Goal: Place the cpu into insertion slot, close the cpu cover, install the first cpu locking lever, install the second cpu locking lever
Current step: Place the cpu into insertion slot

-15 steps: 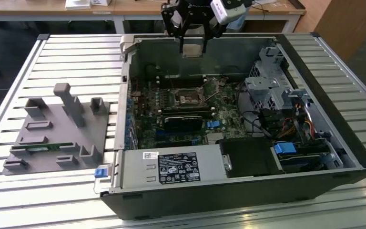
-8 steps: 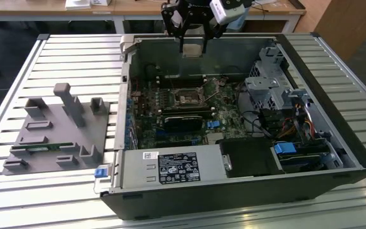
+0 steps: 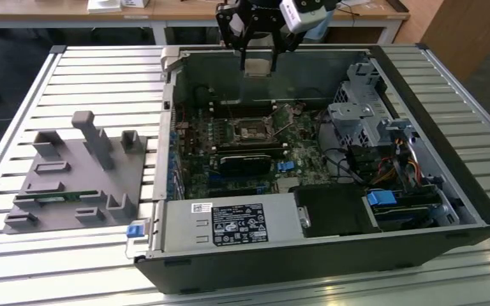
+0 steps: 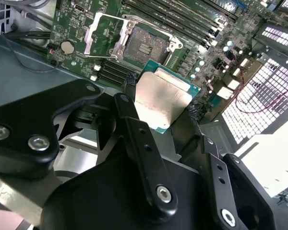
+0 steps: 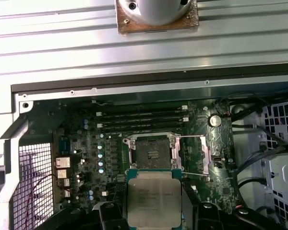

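Two black fingers (image 4: 129, 80) of the claw (image 3: 258, 62) pinch the cpu (image 4: 162, 98) by opposite edges. They hold it flat with its dull silver top upward, I would guess so that it can go down level and square. It hangs high above the open computer case (image 3: 475, 204), well apart from the green board and not yet seated. Below it the insertion slot (image 5: 152, 154) lies bare, its dark centre showing inside the pale rim. The cpu cover (image 4: 120, 38) stands swung open just beside the slot, which to my eye leaves the way in free. The case lies on its side with the board facing up, a sensible way to work from above. It rests on a bench (image 3: 100, 76) of pale metal slats. A grey moulded holder (image 3: 83, 172) sits on the same bench, toward the exterior view's left of the case. Behind all this runs a wooden desk (image 3: 185, 9).
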Robot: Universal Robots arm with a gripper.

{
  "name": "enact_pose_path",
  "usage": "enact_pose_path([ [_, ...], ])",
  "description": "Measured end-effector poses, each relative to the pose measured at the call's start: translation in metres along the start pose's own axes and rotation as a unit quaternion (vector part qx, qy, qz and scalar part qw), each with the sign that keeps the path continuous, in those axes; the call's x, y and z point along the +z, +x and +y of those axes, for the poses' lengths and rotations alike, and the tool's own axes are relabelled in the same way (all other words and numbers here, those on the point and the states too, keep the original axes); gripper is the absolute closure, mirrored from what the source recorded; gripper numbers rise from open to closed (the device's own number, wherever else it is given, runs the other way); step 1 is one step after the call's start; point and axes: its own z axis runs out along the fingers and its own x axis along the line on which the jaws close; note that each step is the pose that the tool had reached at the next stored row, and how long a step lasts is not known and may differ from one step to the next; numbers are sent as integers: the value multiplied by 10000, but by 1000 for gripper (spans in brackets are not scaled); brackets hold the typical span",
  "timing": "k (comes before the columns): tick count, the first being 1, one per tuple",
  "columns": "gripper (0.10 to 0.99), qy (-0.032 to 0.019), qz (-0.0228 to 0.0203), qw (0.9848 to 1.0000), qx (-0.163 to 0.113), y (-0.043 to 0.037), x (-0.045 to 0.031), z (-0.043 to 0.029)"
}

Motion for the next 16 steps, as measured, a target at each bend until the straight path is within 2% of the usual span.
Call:
enact_pose_path([
  [16,549,-6,-25,9996,280,0,1,0],
])
